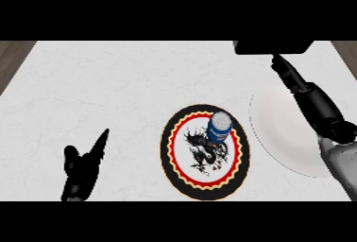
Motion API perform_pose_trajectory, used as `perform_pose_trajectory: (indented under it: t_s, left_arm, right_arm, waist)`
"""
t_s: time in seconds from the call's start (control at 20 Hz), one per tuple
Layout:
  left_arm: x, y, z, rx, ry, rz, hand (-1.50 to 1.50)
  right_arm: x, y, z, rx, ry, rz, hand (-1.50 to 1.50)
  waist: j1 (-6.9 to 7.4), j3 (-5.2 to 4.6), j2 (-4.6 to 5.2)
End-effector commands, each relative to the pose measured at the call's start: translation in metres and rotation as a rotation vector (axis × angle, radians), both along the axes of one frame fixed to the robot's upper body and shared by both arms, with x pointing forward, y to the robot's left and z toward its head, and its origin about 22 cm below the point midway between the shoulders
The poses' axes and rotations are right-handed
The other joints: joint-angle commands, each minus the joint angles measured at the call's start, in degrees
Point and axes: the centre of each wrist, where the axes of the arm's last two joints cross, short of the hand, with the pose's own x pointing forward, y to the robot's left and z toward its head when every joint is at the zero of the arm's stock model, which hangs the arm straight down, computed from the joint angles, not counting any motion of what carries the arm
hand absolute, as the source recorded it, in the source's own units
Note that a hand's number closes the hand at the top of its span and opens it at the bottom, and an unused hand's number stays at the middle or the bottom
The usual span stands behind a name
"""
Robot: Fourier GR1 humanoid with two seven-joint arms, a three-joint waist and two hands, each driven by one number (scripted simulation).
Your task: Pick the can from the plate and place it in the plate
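Standing untouched on the patterned plate, the can awaits pickup; the white plate holds nothing. Left hand rests, fingers straight. Right hand: fingers' state cannot be told.

left hand open, fingers up; right hand extended forward, fingers straight

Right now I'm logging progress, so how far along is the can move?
Nothing looks done yet: the can stands upright on the patterned plate. Nothing is in hand; the right robot hand reaches over the far side of the white plate, holding nothing, and the left robot hand rests open at lower left. Left: grasp the can, lift it, set it on the white plate.
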Motion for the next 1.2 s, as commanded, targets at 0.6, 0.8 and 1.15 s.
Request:
perform_pose_trajectory:
  t_s: [0.6,0.8,1.15]
  left_arm:
    - [-0.020,-0.016,0.042,-0.054,-0.026,0.014,0.00]
    - [-0.016,-0.011,0.039,-0.042,-0.061,0.041,0.00]
    - [-0.016,-0.005,0.036,-0.040,-0.038,0.045,0.00]
  right_arm:
    - [-0.011,-0.043,0.004,0.171,-0.226,-0.900,-1.50]
    - [-0.036,-0.027,0.001,0.152,-0.203,-0.828,-1.50]
    - [-0.061,-0.028,0.007,-0.190,0.036,-0.711,-1.50]
  waist:
    - [-1.47,-0.63,1.00]
    - [-1.84,-0.70,0.97]
    - [-1.42,-1.05,1.15]
